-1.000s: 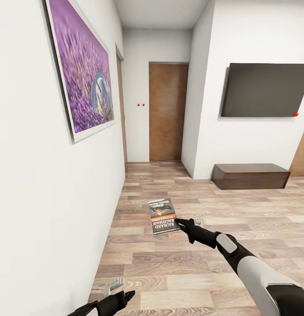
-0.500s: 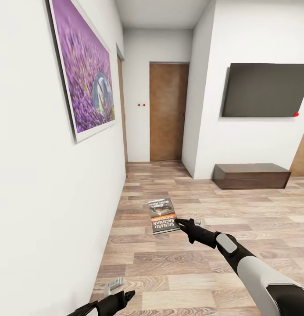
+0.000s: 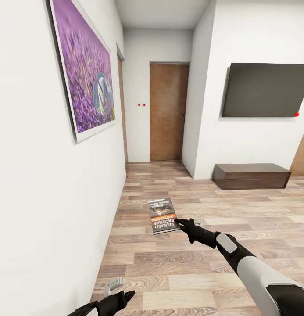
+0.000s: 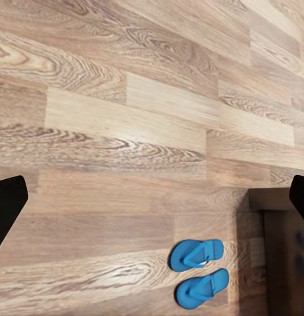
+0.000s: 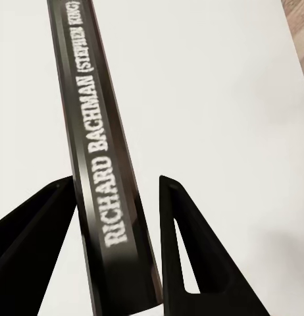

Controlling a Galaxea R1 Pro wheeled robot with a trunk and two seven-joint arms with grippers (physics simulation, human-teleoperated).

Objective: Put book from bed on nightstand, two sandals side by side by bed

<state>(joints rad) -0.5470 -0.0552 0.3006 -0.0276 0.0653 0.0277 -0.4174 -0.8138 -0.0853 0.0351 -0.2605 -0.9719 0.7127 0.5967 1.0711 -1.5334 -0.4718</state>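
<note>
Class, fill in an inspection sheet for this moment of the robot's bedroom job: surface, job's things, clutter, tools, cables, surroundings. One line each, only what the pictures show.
Surface: wood-plank floor, light brown.
Job's things: the book is held above the floor, cover up, spine reading RICHARD BACHMAN in the right wrist view; the two blue sandals lie side by side on the floor, seen from the left wrist.
Clutter: nothing seen.
Tools: right tool shut on the book's edge; left tool low by the wall, its fingers wide apart with nothing between them.
Cables: nothing seen.
Surroundings: white wall with a purple lavender picture, closed brown door, dark wall television, low dark cabinet.
</note>
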